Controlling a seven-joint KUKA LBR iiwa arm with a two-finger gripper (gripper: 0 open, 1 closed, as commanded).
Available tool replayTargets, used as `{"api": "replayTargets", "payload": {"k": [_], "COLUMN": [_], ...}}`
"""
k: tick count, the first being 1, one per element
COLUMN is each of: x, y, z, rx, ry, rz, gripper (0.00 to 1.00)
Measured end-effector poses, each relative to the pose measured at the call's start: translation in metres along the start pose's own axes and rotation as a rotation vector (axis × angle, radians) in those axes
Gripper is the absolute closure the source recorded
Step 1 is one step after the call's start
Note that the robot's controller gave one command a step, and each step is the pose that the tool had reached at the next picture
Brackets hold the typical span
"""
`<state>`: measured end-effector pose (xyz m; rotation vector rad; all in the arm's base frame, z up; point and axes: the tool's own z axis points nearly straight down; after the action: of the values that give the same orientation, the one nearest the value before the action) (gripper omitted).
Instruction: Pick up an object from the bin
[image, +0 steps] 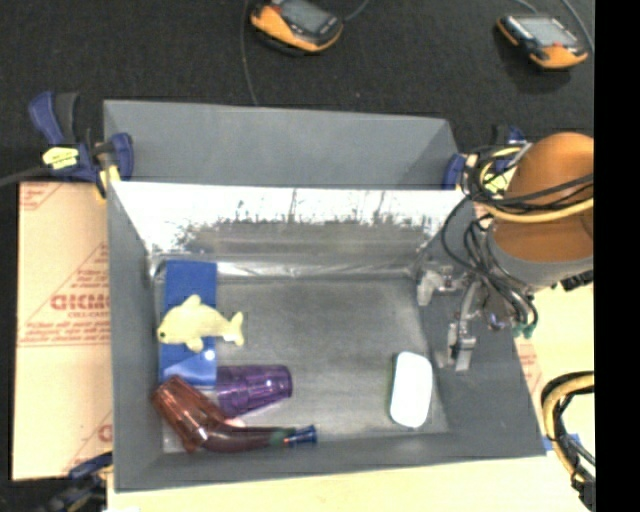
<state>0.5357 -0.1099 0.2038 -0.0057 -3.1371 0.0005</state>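
My gripper (462, 352) hangs at the bin's right side, over the sloping right wall, with its fingers pointing down. Just left of and below it, a white oval soap-like object (411, 390) lies on the bin floor near the front right. Nothing shows between the fingers.
At the bin's left lie a pale yellow toy fish (200, 325) on a blue flat block (190, 315), a purple cup (252, 388) on its side, and a dark red translucent tube-shaped thing (205, 420) along the front. The arm with its orange cover stands right of the bin.
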Motion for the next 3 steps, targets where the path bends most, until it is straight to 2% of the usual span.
{"api": "replayTargets", "payload": {"k": [1, 2, 3], "x": [-0.002, 0.012, 0.035], "y": [0.0, -0.007, -0.016], "z": [-0.004, 0.048, 0.054], "rx": [0.001, 0.004, 0.003], "ry": [-0.008, -0.014, -0.008], "rz": [-0.003, -0.228, -0.459], "gripper": [0.0, 0.0, 0.0]}}
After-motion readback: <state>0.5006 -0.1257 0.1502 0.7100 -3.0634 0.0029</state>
